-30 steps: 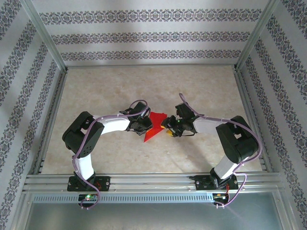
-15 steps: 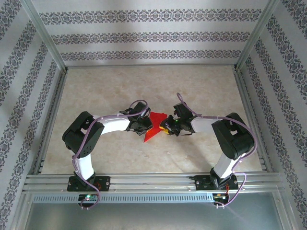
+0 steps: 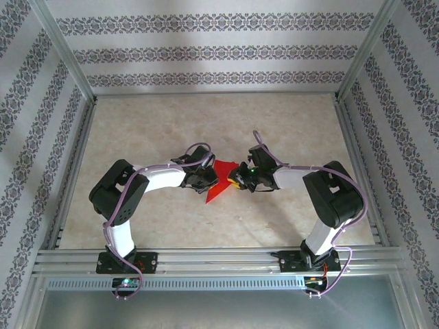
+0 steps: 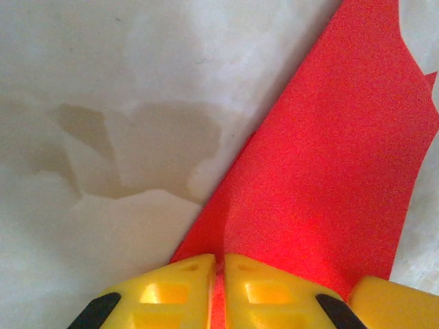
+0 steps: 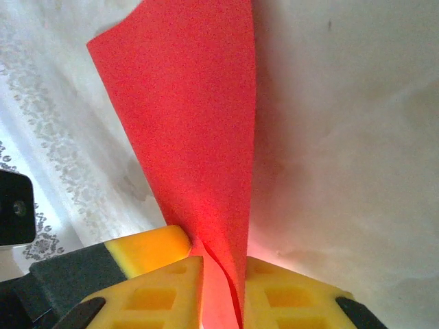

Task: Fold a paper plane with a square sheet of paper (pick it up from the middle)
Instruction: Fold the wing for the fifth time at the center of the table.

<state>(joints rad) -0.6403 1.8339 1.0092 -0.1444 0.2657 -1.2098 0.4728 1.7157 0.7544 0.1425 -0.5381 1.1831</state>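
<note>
Left fingers [image 4: 184, 289] pinching red paper [image 4: 329, 171], right fingers [image 5: 159, 296] closing on opposite side

The bright red sheet of thin, plain paper [image 3: 218, 184] is folded into a narrower, pointed shape and sits over the middle of the beige marbled tabletop [image 3: 206, 116]. Its broader part lies toward the tabletop's far edge, and a sharp tip points toward the near edge. It is between the grippers at opposite ends, with the left gripper [image 4: 218, 267] clamping one end and the right gripper [image 5: 223, 274] closing on the other. In the left wrist view it rises as a smooth slanted panel with a jagged far edge. In the right wrist view it stands up from the tabletop as a tapering flap, with one long straight edge and doubled layers between the fingers.
</note>
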